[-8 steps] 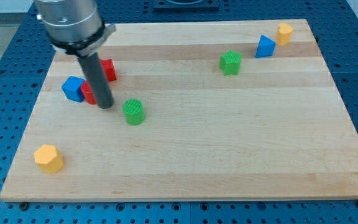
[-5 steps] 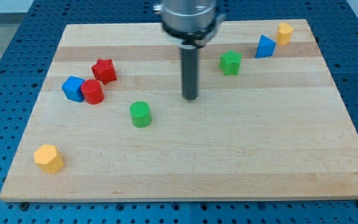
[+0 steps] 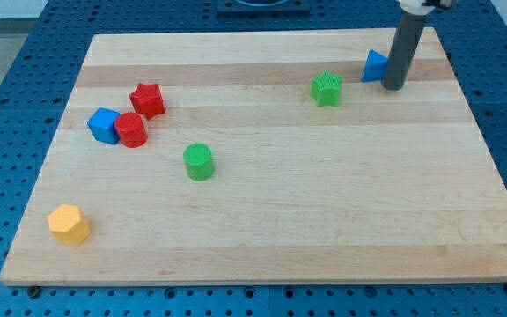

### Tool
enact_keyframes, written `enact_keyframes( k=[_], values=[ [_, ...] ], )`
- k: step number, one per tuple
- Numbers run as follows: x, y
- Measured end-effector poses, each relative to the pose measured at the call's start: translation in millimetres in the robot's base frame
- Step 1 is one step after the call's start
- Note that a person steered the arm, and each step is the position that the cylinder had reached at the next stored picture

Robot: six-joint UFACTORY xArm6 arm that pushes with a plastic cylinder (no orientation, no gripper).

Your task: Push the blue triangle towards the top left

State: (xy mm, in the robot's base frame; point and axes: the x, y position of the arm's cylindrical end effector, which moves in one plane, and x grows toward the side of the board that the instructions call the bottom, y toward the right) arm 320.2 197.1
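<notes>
My tip (image 3: pixel 393 86) is resting against the lower right side of the blue triangular block (image 3: pixel 374 66), which is sitting near the pale wooden board's (image 3: pixel 324 220) top right corner, its leftward push seemingly not yet begun.

The board (image 3: pixel 262 220) looks like pale, smooth wood with lengthwise grain and a matt finish. The green blocks (image 3: pixel 199 162) show ribbed, plastic-looking sides. My tip (image 3: pixel 393 86) ends a dark, matt rod.
</notes>
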Motion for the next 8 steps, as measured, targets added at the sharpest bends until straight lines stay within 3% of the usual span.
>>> enact_keyframes(
  k=[2,8],
  values=[
    [-29,-4],
    [-68,-150]
  ],
)
